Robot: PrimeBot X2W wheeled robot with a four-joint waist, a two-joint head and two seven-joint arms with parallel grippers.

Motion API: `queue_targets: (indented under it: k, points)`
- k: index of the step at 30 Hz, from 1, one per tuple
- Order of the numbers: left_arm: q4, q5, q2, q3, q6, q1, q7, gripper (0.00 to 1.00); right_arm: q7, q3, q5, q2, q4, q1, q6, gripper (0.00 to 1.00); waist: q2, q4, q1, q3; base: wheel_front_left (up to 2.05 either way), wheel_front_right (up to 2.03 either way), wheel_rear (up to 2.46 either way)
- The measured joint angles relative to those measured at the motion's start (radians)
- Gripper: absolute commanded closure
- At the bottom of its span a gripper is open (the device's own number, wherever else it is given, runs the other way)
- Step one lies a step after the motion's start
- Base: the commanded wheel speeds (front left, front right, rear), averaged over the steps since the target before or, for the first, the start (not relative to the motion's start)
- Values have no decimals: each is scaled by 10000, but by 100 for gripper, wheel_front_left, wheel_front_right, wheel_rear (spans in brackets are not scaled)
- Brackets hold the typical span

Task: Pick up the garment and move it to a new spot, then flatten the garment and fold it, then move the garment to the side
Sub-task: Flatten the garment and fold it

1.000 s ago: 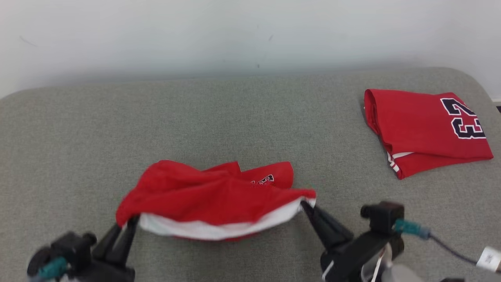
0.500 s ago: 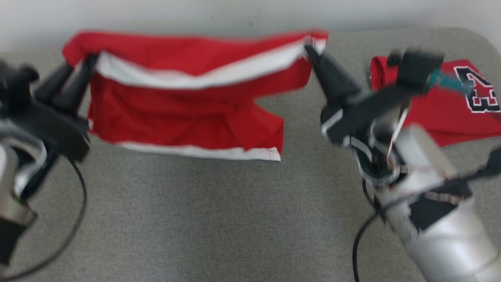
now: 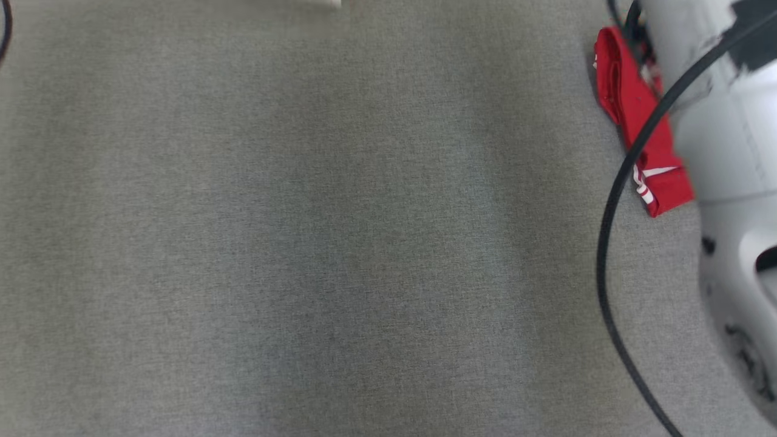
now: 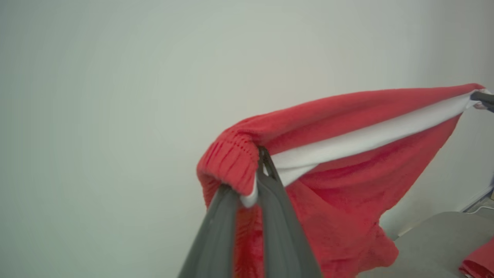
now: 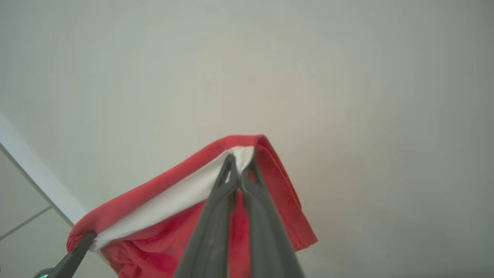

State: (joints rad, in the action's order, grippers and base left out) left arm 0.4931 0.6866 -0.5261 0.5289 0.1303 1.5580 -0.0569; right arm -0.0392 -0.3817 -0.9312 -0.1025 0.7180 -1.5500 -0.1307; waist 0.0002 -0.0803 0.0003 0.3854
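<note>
Garment (image 4: 347, 162) above the cushion (image 4: 432, 243)

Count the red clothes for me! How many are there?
2. One red garment hangs in the air, stretched between the left gripper and right gripper. The folded garment lies on the grey surface, partly behind the pale arm. More may be hidden.

**Right forearm** (image 3: 728, 139): pale grey-white shell with black patches and dark slot openings. A black cable (image 3: 607, 243) crosses the forearm and curves beside it. **Left hand** (image 4: 252, 181): two long, dark grey, tapering fingers (image 4: 279, 227). **Right hand** (image 5: 241, 172): similar fingers (image 5: 214, 220), with triangular cut-outs near the tips.
</note>
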Motion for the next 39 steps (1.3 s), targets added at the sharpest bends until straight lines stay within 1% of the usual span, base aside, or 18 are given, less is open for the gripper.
queue_targets:
  k: [3, 6, 9, 14, 20, 23, 26, 29, 34, 39]
  points:
    - [625, 121, 378, 316, 0, 793, 59, 100, 249, 73, 238, 33, 915, -984, 0, 100, 0, -101, -1, 69, 0, 0, 0]
    - [1149, 230, 717, 564, 0, 1372, 368, 100, 686, 171, 322, 50, 1465, -1724, 0, 100, 0, -130, -3, 137, 0, 0, 0]
    - [1588, 416, 945, 669, -2, 1964, 865, 100, 951, -8, 355, 105, 1586, -2082, 0, 100, -1, -145, -4, 309, 0, 0, 0]
    - [1806, 736, 1133, 1022, -2, 1794, 1373, 100, 1058, -581, 222, 35, 1423, -1823, 0, 100, 0, -144, -3, 782, 0, 0, 0]
    - [1774, 1223, 1097, 1233, -2, 223, 2151, 100, 1158, -1312, -385, -207, 834, -284, 0, 100, 1, -57, 0, 1163, 0, 0, 0]
    - [1499, 1323, 1026, 1338, -6, -862, 2443, 100, 1239, -1705, -711, -349, 337, 757, 0, 100, 0, -23, -2, 1046, 0, 0, 0]
    - [999, 1574, 984, 1306, -186, -2011, 2671, 100, 1313, -2150, -1018, -581, -278, 1987, 0, 100, -1, -10, -4, 814, 0, 0, 0]
    - [288, 1806, 802, 1233, -441, -3336, 2838, 100, 1371, -2568, -1289, -800, -984, 3415, 0, 100, -1, -11, -4, 534, 0, 0, 0]
    - [-1308, 2278, 418, 861, -1152, -5623, 3035, 100, 1515, -2886, -1749, -1275, -2282, 5476, 0, 100, -2, -64, -5, 18, 0, 0, 0]
    - [-3068, 2475, 217, 700, -1967, -7780, 3124, 100, 1509, -3172, -1728, -1919, -3369, 7328, 0, 100, -3, -143, -6, -469, 0, 0, 0]
